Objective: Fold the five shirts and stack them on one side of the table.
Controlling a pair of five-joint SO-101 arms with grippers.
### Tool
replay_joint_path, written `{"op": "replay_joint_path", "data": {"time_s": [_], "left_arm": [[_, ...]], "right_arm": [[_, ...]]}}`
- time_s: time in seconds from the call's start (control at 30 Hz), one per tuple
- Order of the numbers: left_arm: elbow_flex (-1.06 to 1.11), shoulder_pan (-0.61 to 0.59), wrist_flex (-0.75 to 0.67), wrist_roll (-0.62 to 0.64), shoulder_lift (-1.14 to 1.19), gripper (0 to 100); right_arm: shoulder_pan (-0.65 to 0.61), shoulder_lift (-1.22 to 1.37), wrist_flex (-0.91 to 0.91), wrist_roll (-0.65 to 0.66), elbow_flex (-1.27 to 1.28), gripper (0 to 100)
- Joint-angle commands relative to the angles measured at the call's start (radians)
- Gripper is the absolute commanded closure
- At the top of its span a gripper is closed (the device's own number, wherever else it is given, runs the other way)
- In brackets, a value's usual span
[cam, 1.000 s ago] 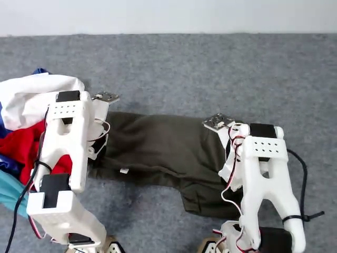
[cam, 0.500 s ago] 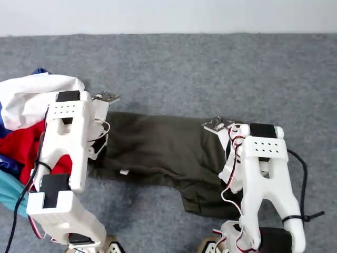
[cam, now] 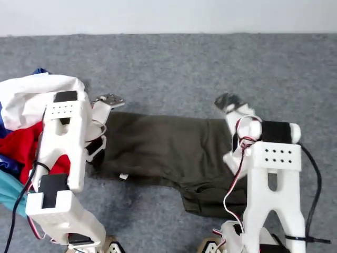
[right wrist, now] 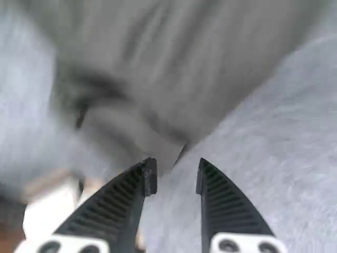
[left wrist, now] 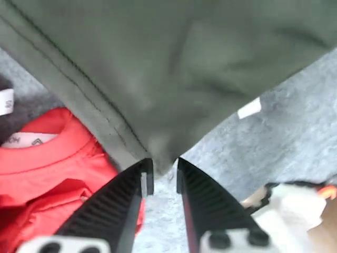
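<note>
An olive-green shirt (cam: 158, 147) lies spread across the middle of the grey table (cam: 174, 63). My left gripper (cam: 108, 100) is at the shirt's near left corner. In the left wrist view this gripper (left wrist: 162, 174) is slightly open at the olive shirt's (left wrist: 200, 63) hemmed corner. My right gripper (cam: 227, 101) hangs above the shirt's near right edge. The blurred right wrist view has olive cloth (right wrist: 174, 68) running down between the tips of that gripper (right wrist: 175, 176), which is part open. The shirt's near right part lies under the right arm.
A loose pile of shirts sits at the table's left edge: white (cam: 26, 95) on top, red (cam: 21, 145) (left wrist: 47, 158) below, blue (cam: 5, 163) and teal (cam: 8, 192) at the rim. Bare table stretches beyond the olive shirt and to its right.
The right arm has risen a little, its gripper still over the shirt's near right edge. The left gripper opened slightly, and the shirt's far edge has straightened.
</note>
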Motion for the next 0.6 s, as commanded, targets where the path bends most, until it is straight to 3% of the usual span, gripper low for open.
{"op": "replay_joint_path", "data": {"time_s": [0.0, 0.13, 0.33, 0.5, 0.57], "left_arm": [[0.001, -0.057, 0.023, -0.152, -0.008, 92], [0.001, -0.11, 0.029, -0.19, -0.006, 92], [0.002, -0.118, 0.031, -0.161, -0.006, 92], [0.002, -0.117, 0.031, -0.104, -0.006, 92], [0.002, -0.117, 0.031, -0.072, -0.006, 92]], "right_arm": [[-0.001, -0.001, -0.236, -0.141, -0.02, 86.2], [-0.021, 0.11, -0.463, -0.172, 0.084, 86.1], [0.016, 0.318, -0.639, -0.173, 0.078, 86.1], [0.108, 0.44, -0.575, -0.17, -0.086, 85.3], [0.139, 0.472, -0.495, -0.17, -0.183, 80.4]]}}
